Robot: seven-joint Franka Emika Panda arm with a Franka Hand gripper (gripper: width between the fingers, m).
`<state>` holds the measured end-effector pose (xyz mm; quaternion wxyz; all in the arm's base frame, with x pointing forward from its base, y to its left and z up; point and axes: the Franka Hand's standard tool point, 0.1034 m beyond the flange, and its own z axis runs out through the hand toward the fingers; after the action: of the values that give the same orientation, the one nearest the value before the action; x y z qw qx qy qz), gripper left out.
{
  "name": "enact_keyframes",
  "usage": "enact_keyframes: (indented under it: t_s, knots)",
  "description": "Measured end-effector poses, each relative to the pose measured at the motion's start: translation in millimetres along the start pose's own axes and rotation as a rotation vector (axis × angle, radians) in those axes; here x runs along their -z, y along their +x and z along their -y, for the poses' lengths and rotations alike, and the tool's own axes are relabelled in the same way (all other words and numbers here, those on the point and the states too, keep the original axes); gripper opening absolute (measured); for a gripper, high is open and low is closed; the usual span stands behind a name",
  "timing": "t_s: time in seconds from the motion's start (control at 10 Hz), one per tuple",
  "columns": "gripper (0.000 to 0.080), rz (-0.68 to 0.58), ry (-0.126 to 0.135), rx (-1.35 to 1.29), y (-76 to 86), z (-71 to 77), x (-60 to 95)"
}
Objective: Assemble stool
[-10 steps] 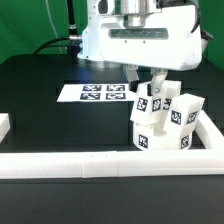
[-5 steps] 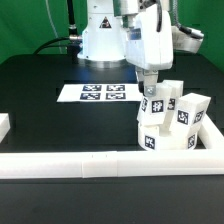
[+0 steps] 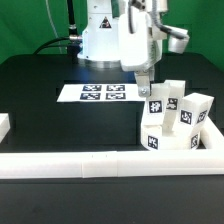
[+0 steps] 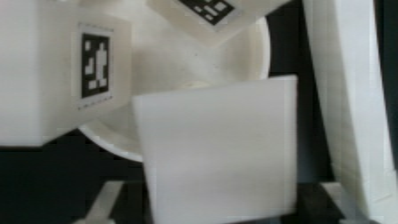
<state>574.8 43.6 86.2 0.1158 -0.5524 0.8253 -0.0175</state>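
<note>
Reading across the exterior view from its left, the marker board (image 3: pixel 100 94) lies flat on the black table (image 3: pixel 40 110), well apart from the work; next comes the gripper (image 3: pixel 147 88), hanging just above the cluster of stool parts in the corner of the long white rail (image 3: pixel 70 165). Its jaws are pinching a stool leg (image 4: pixel 217 150), which the wrist view shows as a plain white block filling the gap between the fingertips (image 4: pixel 111 200). That leg's long axis runs straight down from the jaws, and directly beneath it sits the round seat (image 4: pixel 222 55), with another tagged leg (image 4: pixel 80 70) standing on it just beside. Further to the exterior view's right stands the remaining tagged leg (image 3: pixel 192 112). Turning the held leg to screw it into its seat socket looks like the deciding relation.
</note>
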Motion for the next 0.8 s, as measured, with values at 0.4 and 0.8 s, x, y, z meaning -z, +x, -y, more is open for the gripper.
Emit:
enact_keyframes:
  t_s: [0.4, 0.8]
  knots:
    - [0.0337, 0.039, -0.039, -0.334, 5.0, -1.8, 0.3]
    - [0.0623, 0.049, -0.032, -0.218, -6.3, 2.4, 7.0]
